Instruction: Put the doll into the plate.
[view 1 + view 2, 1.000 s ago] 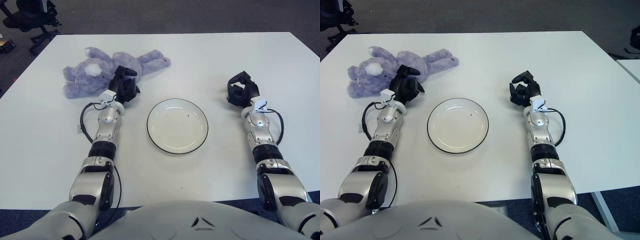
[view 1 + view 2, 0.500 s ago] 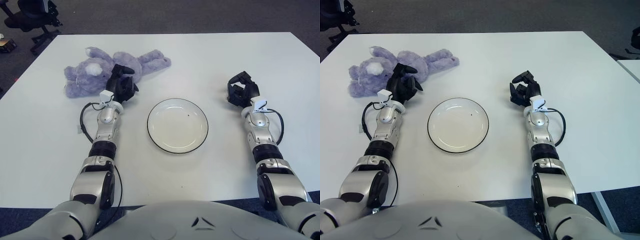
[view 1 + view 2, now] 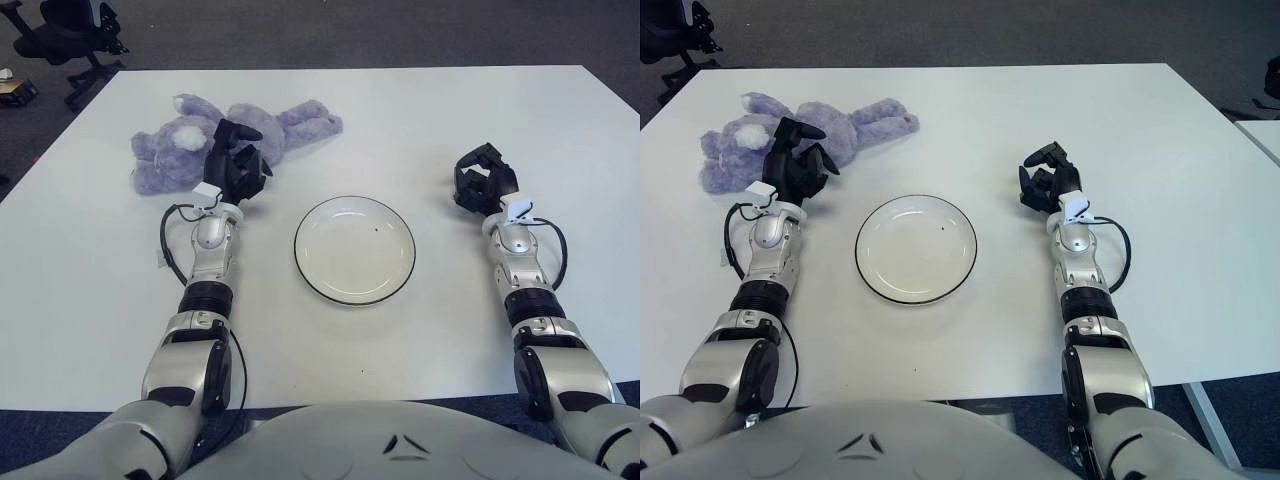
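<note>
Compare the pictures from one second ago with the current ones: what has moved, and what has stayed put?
The left hand has moved further out and leftward, over the doll, fingers nearly closed, grasping nothing yet. The doll, the plate and the right hand are unchanged.

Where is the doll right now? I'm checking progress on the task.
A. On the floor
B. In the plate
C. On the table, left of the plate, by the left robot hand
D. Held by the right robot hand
C: the doll lies on the table beyond the left robot hand; the plate holds nothing.
</note>
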